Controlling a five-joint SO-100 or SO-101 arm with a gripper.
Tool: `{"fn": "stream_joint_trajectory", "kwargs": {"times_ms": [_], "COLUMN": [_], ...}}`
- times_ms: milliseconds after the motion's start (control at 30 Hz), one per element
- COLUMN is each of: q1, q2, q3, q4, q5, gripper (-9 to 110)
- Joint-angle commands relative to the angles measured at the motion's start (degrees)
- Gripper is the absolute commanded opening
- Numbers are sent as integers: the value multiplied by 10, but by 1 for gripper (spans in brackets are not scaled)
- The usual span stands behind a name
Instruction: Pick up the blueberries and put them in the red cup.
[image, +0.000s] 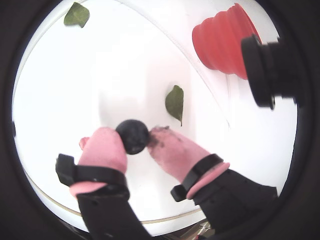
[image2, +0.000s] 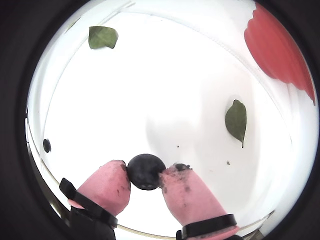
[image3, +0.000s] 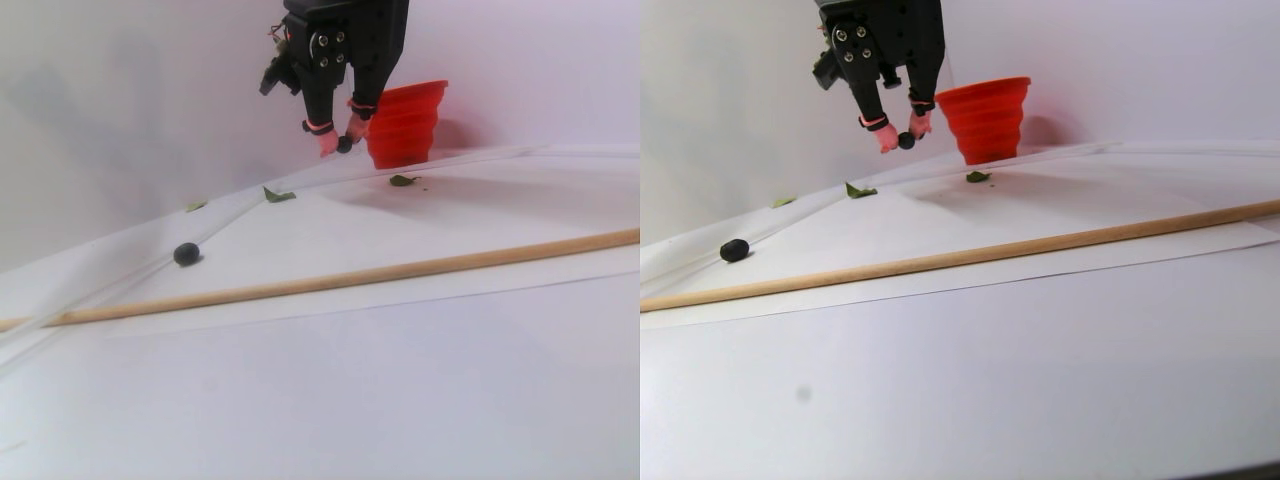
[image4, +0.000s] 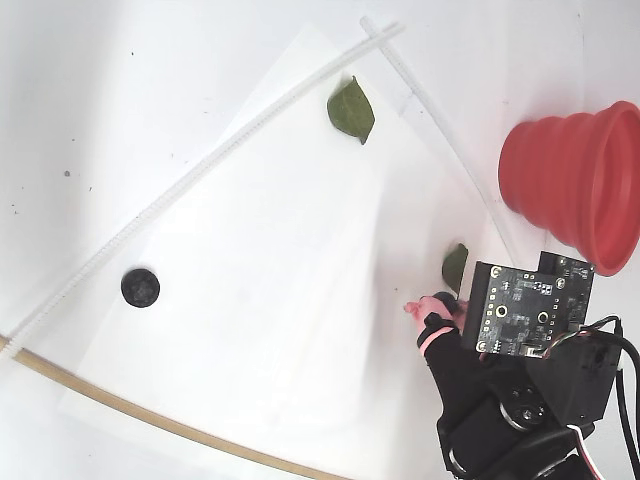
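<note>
Arm: single, black; in the stereo pair view it hangs down from the top edge, wrist near vertical, gripper (image3: 341, 141) raised clear of the surface. Gripper: two fingers with pink pads (image: 104, 150) banded by black straps, closed from both sides on one blueberry (image: 133, 136), which sits pinched between the tips in both wrist views; the pad on the right of a wrist view is smeared with dark specks (image2: 186, 186). In the fixed view the wrist carries a bare circuit board (image4: 526, 312), with wires at the lower right.
</note>
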Motion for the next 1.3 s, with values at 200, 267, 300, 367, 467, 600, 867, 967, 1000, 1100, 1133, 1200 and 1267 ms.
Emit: {"fn": "stream_joint_trajectory", "kwargs": {"times_ms": [200, 267, 300, 367, 467, 600, 867, 967, 1000, 1100, 1133, 1200, 1267], "q1": [5, 6, 7, 9, 11, 14, 20, 24, 25, 26, 27, 26, 26], "q2": [8, 4, 0, -5, -12, -18, -32, -39, -40, -41, -41, -41, -41], "q3": [-67, -75, -78, -84, -98, -112, -144, -153, -156, -163, -165, -171, -179], "q4": [-21, -24, -28, -36, -39, -46, -68, -83, -83, -84, -84, -85, -85], "q5": [19, 21, 22, 22, 25, 32, 64, 78, 80, 92, 97, 105, 113], "gripper": [11, 11, 11, 11, 11, 11, 11, 11, 11, 11, 11, 11, 11]}}
